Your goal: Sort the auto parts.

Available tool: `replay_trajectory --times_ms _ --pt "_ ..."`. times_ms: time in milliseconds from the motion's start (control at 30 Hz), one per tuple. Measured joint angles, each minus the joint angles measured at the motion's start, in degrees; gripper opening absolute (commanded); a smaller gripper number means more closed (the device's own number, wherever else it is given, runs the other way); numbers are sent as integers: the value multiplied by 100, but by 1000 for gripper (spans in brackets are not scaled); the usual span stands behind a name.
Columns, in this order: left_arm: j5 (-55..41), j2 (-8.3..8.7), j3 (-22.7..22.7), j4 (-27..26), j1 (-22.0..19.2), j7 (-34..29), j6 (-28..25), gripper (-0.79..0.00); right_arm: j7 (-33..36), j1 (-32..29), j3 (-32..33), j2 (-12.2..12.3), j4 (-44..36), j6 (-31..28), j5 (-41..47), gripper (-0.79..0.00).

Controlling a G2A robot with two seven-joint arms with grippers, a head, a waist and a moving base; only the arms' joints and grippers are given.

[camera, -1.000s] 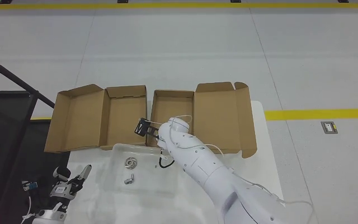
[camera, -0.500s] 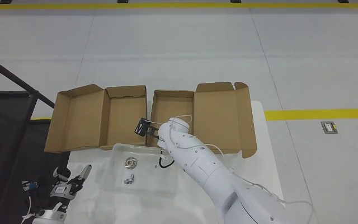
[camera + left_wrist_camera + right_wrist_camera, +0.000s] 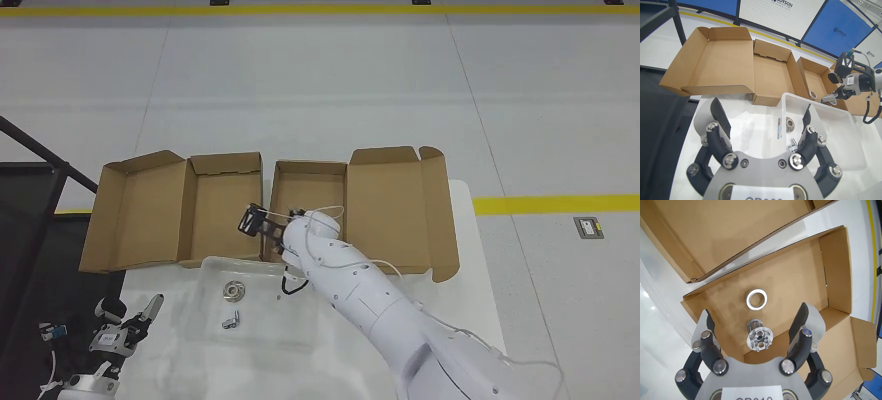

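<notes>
My right gripper (image 3: 755, 311) hangs open over the near end of the right cardboard box (image 3: 834, 279). On the box floor below it lie a metal ring (image 3: 756, 301) and a flanged metal part (image 3: 758, 339), neither touched by the fingers. In the left wrist view the right gripper (image 3: 830, 98) hovers at that box's near wall. My left gripper (image 3: 762, 107) stands open and empty above the table, beside the clear tray (image 3: 838, 132). The tray holds a round flanged part (image 3: 790, 124) and a small bolt-like piece (image 3: 792, 145).
Two open cardboard boxes stand side by side at the back, the left box (image 3: 225, 205) empty and the right box (image 3: 305, 185) with its lid flap (image 3: 395, 205) spread to the right. The clear tray (image 3: 300, 330) lies in front of them. A black rack (image 3: 30, 160) stands at the left.
The right arm's wrist has shifted slightly away from the tray, farther over the right box. The left arm has not moved.
</notes>
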Motion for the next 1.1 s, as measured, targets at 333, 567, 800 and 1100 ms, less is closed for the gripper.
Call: replay_trajectory --times_ms 333,567,800,1100 --pt "-329 32 -194 17 43 -119 -675 0 -1756 -868 784 1024 -2277 -805 -885 0" --pt "-459 84 -436 72 220 21 -1843 0 -1892 -3351 2433 2148 -6525 -2481 -2318 0" --pt "-430 144 -678 -57 393 -18 -2914 0 -3233 -5168 3492 2646 -8991 -3723 -3246 0" --pt "930 152 -418 -890 564 25 -3327 0 -4681 -5974 3906 2923 -9642 -3831 -4182 0"
